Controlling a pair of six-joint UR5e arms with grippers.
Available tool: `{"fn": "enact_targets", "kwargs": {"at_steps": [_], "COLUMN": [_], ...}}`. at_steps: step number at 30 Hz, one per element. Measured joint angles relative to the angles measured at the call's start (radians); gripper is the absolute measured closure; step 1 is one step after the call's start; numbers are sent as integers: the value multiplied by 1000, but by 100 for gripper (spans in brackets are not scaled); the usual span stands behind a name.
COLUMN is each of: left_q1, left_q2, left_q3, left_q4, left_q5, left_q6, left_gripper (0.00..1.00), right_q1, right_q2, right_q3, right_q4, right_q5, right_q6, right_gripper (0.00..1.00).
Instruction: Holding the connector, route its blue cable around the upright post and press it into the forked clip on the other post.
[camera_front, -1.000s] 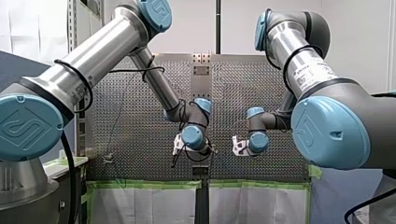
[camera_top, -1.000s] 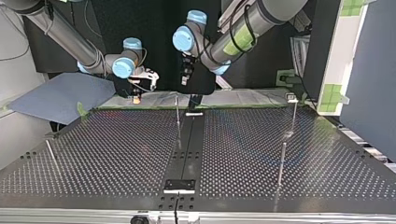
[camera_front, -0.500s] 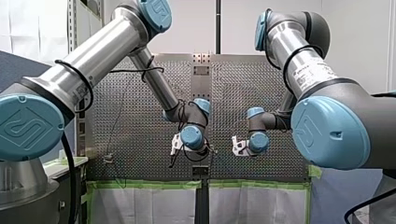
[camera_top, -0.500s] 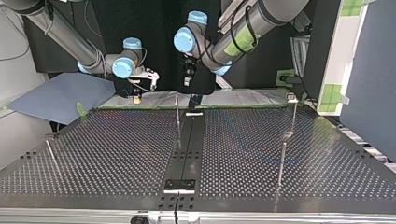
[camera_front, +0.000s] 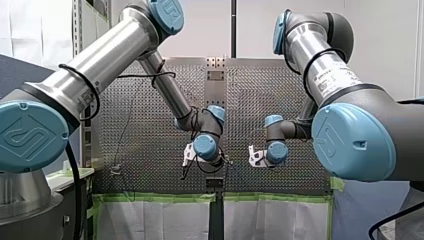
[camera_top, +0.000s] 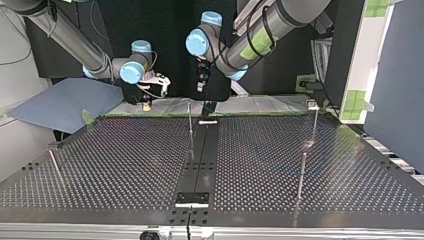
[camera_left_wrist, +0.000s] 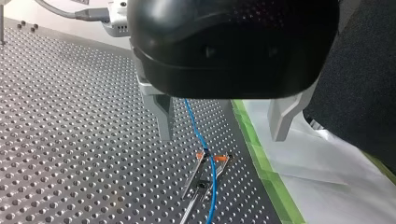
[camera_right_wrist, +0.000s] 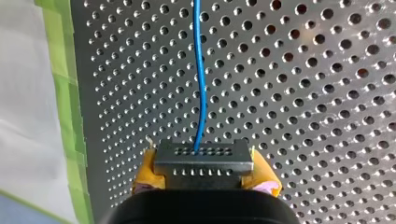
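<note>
In the right wrist view my right gripper (camera_right_wrist: 204, 173) is shut on the black connector (camera_right_wrist: 203, 161), with a yellow pad on each side. The blue cable (camera_right_wrist: 200, 84) runs from the connector out over the perforated plate. In the left wrist view my left gripper (camera_left_wrist: 222, 137) hangs open above the forked clip (camera_left_wrist: 214, 158), its metal fingers (camera_left_wrist: 164, 116) apart with nothing between them. The blue cable (camera_left_wrist: 211, 175) passes between the clip's orange-tipped prongs. In the top view my right gripper (camera_top: 145, 104) is near the table's far edge, and my left gripper (camera_top: 207, 106) is just right of a thin upright post (camera_top: 190, 125).
More thin posts stand at the top view's right (camera_top: 314, 125), right of centre (camera_top: 301, 175) and left (camera_top: 55, 167). A black strip (camera_top: 202, 155) runs down the table's middle. Green tape (camera_left_wrist: 261, 163) edges the plate beside white sheeting.
My left wrist has shifted very slightly; its fingers stay open. My right arm and the connector have not moved.
</note>
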Motion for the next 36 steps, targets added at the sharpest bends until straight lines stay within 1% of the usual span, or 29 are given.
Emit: {"fn": "enact_targets", "kwargs": {"at_steps": [2, 7, 12, 14, 28, 36], "left_q1": [0, 1, 2, 3, 7, 10], "left_q2": [0, 0, 0, 0, 0, 0], "left_q3": [0, 0, 0, 0, 0, 0], "left_q4": [0, -1, -1, -1, -5, -6], "left_q5": [-1, -2, -2, -2, -3, -3], "left_q6": [-2, -4, -5, -6, -5, -6], "left_gripper": [0, 0, 0, 0, 0, 0], "right_q1": [-1, -11, -23, -27, -34, -36], "right_q2": [0, 0, 0, 0, 0, 0], "right_q3": [0, 1, 1, 1, 1, 11], "right_q4": [4, 10, 13, 14, 14, 8], "right_q5": [8, 44, 61, 63, 63, 61], "right_q6": [6, 25, 47, 51, 48, 39], "right_gripper": [100, 100, 100, 100, 100, 100]}}
